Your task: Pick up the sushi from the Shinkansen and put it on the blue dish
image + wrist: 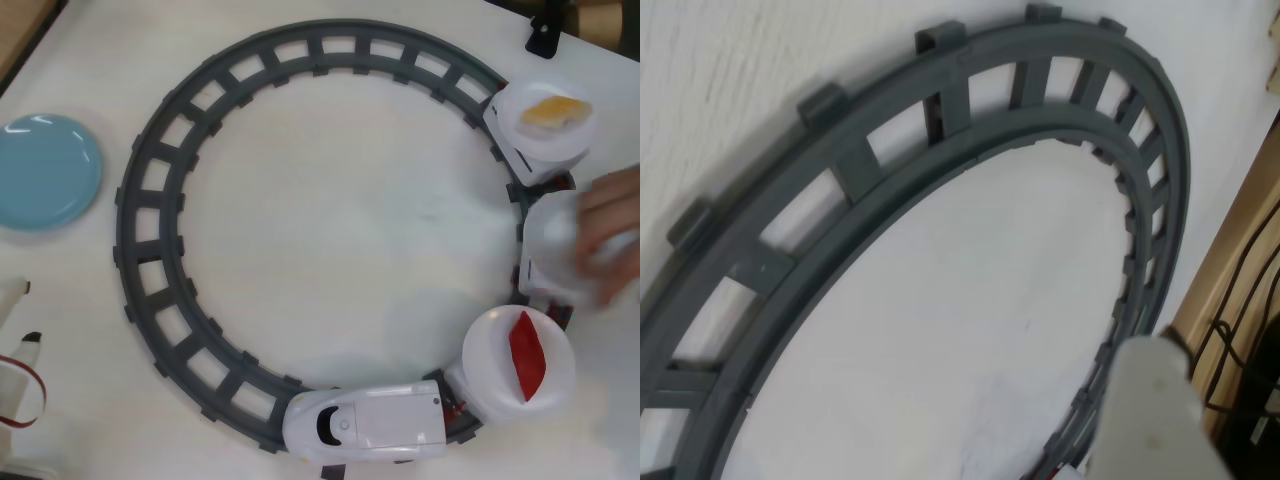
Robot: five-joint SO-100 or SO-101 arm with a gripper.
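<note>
In the overhead view the white Shinkansen [365, 422] stands on the grey ring track [150, 250] at the bottom, its black window facing left. Three cars with round white plates trail up the right side. The yellow-orange sushi [555, 110] lies on the top plate [575, 140]. A red wedge piece [527, 355] lies on the plate nearest the engine. The blue dish [45, 170] sits bare at the far left. Part of my white arm [15, 385] with a red cable shows at the lower left edge, far from the train. The wrist view holds only one white finger [1150, 410], so the jaws' state stays unclear.
A blurred human hand [610, 235] rests on the middle plate [550, 250] at the right edge. A black stand foot [543, 35] sits at the top right. In the wrist view the table edge and dark cables [1240, 330] run along the right side.
</note>
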